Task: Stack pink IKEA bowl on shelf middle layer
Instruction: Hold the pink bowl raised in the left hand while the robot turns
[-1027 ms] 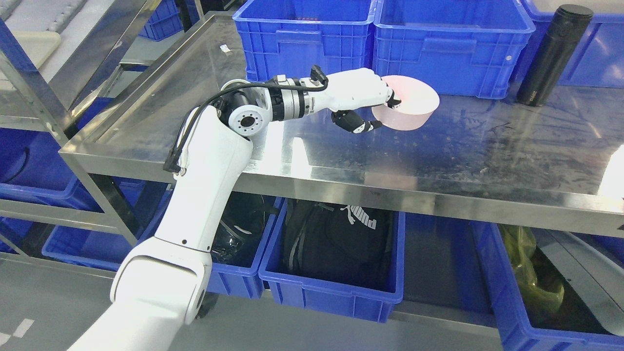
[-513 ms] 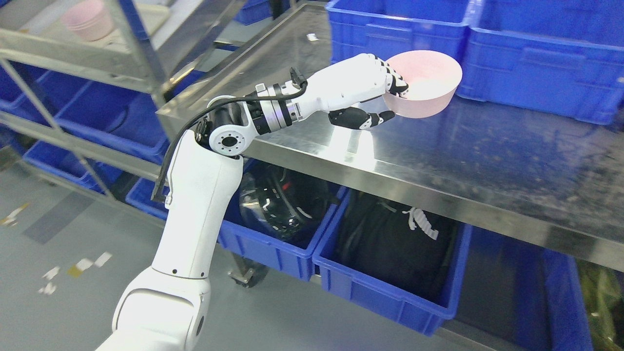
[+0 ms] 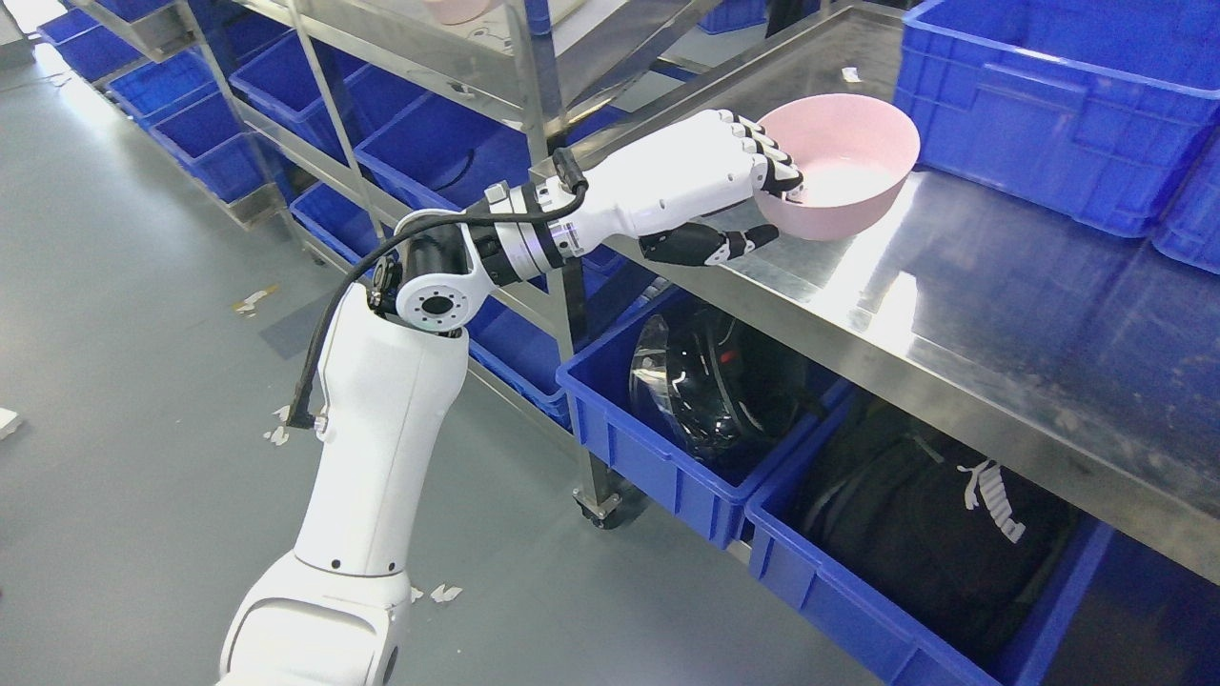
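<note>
My left hand [image 3: 762,195] is shut on the near rim of the pink bowl [image 3: 843,176], fingers inside and thumb under the wall. It holds the bowl upright well above the steel table [image 3: 953,286], near its left corner. At the top edge, the underside of other pink bowls [image 3: 456,10] shows on a layer of the steel shelf rack [image 3: 534,67] to the left. The right arm is out of view.
Blue crates [image 3: 1048,105] stand on the table behind the bowl. Under the table, blue bins hold a helmet [image 3: 710,381] and a black bag [image 3: 944,524]. More blue bins [image 3: 419,143] fill the rack's lower layers. Grey floor lies at the left.
The camera has swung left, so the table slid right and the shelf rack came into view. My left hand has lifted the pink bowl off the table and still holds it.
</note>
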{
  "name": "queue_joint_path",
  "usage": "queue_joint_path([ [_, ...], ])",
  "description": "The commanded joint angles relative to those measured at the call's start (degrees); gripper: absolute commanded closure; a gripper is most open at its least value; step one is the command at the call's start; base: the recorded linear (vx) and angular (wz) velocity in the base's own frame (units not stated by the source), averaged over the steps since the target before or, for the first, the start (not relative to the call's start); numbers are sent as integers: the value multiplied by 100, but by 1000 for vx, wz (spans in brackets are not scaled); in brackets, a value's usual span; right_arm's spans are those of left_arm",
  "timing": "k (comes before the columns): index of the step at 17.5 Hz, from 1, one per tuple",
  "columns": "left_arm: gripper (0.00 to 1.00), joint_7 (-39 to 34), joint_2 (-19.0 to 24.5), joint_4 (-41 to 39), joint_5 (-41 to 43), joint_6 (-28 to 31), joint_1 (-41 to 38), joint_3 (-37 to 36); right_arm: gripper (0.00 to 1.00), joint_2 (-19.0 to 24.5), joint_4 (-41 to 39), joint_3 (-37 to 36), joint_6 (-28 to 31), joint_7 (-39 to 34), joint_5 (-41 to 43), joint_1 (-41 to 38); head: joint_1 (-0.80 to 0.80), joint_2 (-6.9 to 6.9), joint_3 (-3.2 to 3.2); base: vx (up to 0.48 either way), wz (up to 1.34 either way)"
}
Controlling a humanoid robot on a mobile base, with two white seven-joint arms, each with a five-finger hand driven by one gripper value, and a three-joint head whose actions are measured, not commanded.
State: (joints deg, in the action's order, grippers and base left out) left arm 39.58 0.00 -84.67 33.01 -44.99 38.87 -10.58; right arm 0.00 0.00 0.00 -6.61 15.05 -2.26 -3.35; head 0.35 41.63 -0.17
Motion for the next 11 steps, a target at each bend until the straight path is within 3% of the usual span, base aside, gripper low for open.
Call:
queue_joint_path([
  [1,99,-2,100,-498,-32,-1,-55,83,0,-100,-100,26,2,-2,-3,1,0,0,0,37,423],
  [5,98,-2,100,-498,-40,-1,-55,91,0,-100,-100,26,2,-2,-3,1,0,1,0,59,639],
  [11,98,-11,100,-489,-93,-1,-64,126,0,-100,-100,18,2,-2,-3,1,0,1,0,126,1019],
])
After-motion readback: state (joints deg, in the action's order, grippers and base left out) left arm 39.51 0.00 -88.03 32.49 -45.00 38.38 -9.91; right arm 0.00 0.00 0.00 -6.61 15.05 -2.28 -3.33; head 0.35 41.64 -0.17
